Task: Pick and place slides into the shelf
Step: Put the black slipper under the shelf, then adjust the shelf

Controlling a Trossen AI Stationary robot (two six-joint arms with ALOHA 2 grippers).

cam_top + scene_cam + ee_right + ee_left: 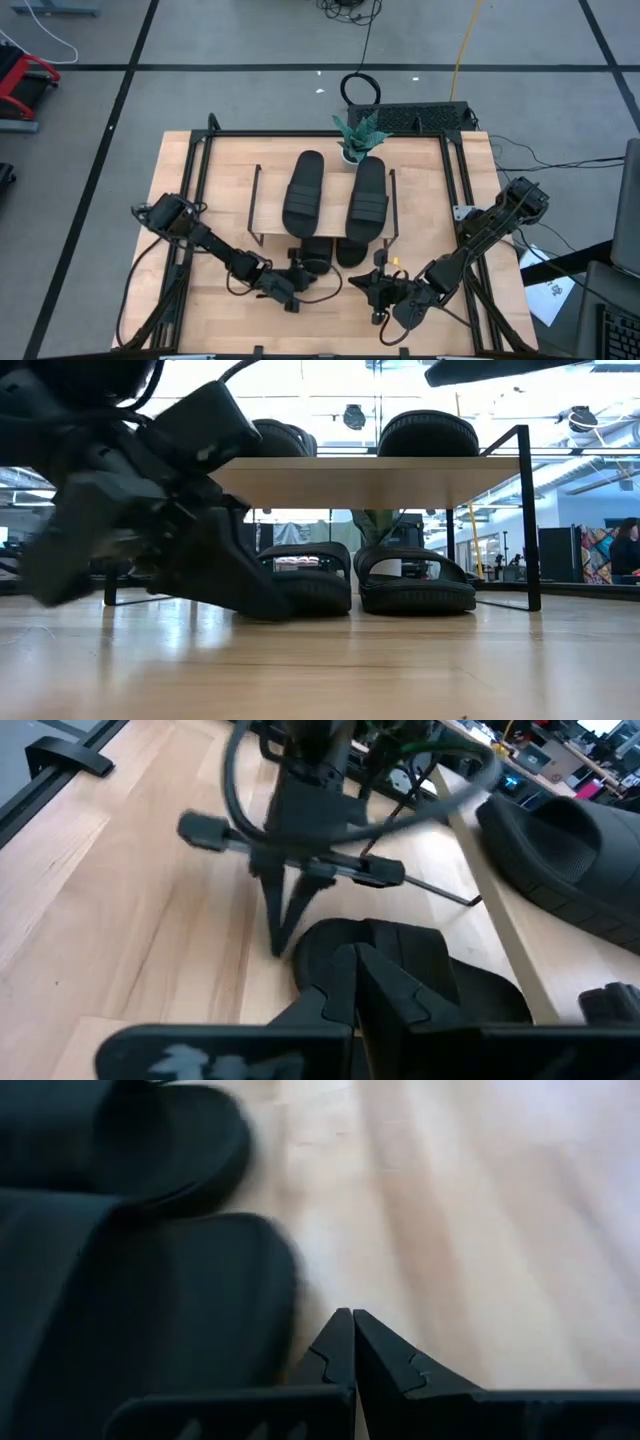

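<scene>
The left pincer (296, 272) is low over the wooden surface (210, 200), at the near side of the shelf (268, 205). Its two fingers (340, 1348) are pressed together and hold nothing. The tips are just beside the toe of the lower left slide (315, 255), which lies under the shelf with its toe end sticking out toward the near edge. I cannot tell if the tips touch it. In the low view this pincer (255, 595) stands in front of that slide (305, 580) and hides part of it.

The right pincer (372, 283) is higher, just near of the lower right slide (350, 250). Its fingers (345, 982) are together too, and empty. In its wrist view the tips point over a black slide's toe end, with the left pincer (280, 935) a little farther on.

Two more slides lie on the top board of the shelf, one on the left (303, 188) and one on the right (368, 198), side by side and nearly parallel. In the low view the two lower slides stand next to each other on the surface between the dark wire legs, the right one (415, 582) fully visible.

A small green plant in a white pot (356, 138) stands at the far edge of the shelf, touching or just beside the right upper slide. Beyond the surface, on the floor, are a black coiled cable (360, 90) and a dark flat box (425, 118).
</scene>
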